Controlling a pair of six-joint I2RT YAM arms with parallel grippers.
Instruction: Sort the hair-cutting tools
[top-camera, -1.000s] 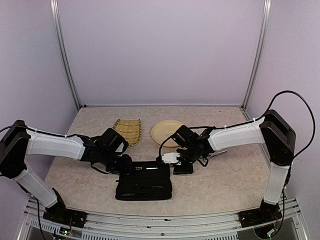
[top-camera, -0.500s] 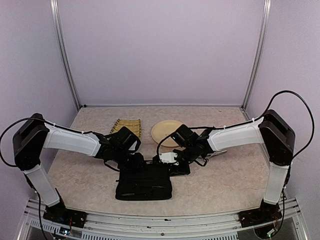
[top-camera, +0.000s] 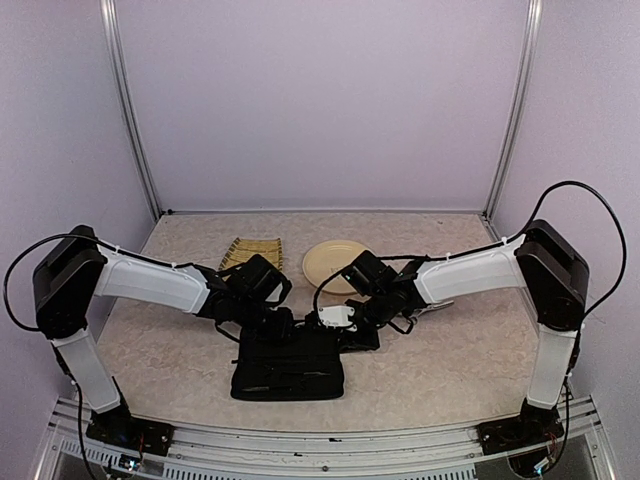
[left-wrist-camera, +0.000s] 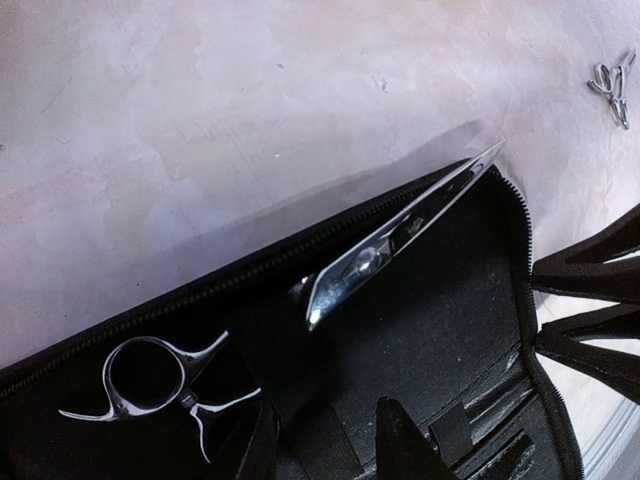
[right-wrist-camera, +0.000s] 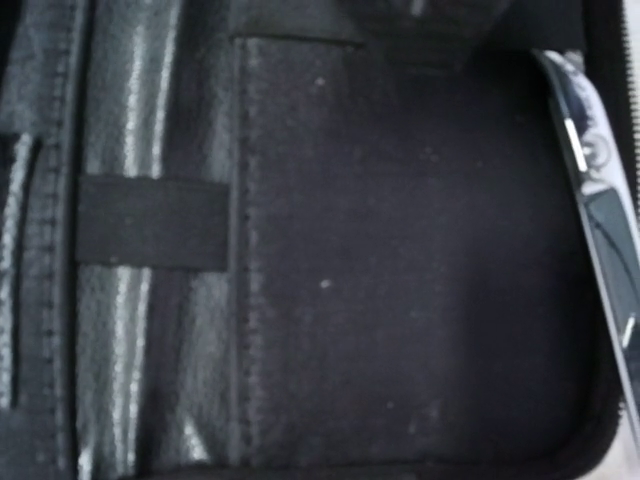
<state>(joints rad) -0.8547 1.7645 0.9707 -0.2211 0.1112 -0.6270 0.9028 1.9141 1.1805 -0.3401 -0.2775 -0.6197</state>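
From above, the black case (top-camera: 288, 368) is seen open on the worktop (top-camera: 450, 360). The left fingers (top-camera: 278, 322) and right fingers (top-camera: 345, 322) are lowered at its far edge, and their grip cannot be told.

On the left wrist, the scissors (left-wrist-camera: 385, 245) are shown inside the case, near the left fingers. The second scissors (left-wrist-camera: 612, 85) are left out on the worktop, well apart.

On the right wrist, the case lining and an elastic band (right-wrist-camera: 150, 222) are caught, with a blade along the right edge.

Black on black, little readable.
Ahead of the left jaws, the scissors (left-wrist-camera: 385, 245) vanish mid-length into the case (left-wrist-camera: 450, 330); right of the right jaws, a blurred silver blade (right-wrist-camera: 598, 190) runs off frame.
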